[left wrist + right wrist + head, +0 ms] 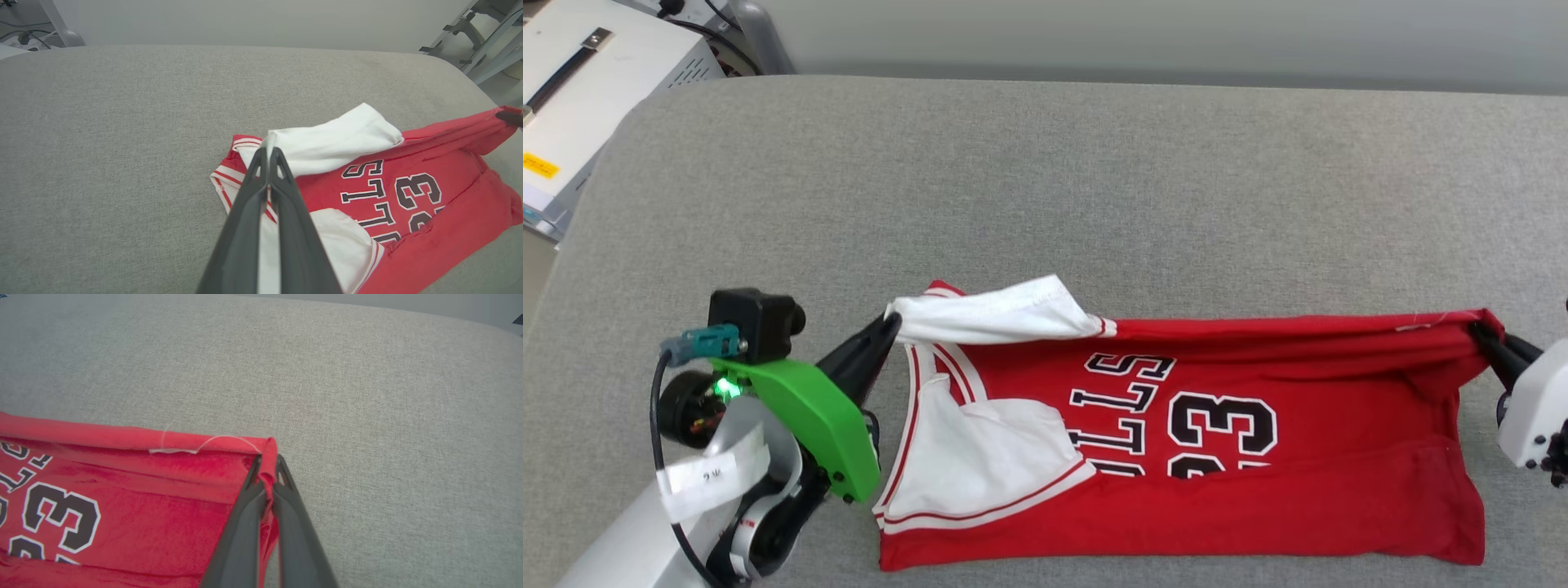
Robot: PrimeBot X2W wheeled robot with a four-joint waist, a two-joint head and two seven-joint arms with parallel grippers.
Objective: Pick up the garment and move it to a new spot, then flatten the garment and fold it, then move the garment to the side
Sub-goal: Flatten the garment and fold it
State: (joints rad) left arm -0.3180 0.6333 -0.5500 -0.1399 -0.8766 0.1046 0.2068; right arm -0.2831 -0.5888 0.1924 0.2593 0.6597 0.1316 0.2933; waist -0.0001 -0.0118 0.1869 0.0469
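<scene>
Pinching the soft red garment point(1339, 506), left pincer point(889, 325) on white sleeve point(1005, 314), right pincer point(1480, 331) on hem corner point(267, 446)

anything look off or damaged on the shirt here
A loose white thread trails off the hem of the garment near the corner pinched by the right gripper, like stitching coming undone. The near edge is also folded up over the lettering.

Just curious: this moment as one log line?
left claw: shut on sleeve | right claw: shut on hem corner | garment: stretched between them
</scene>
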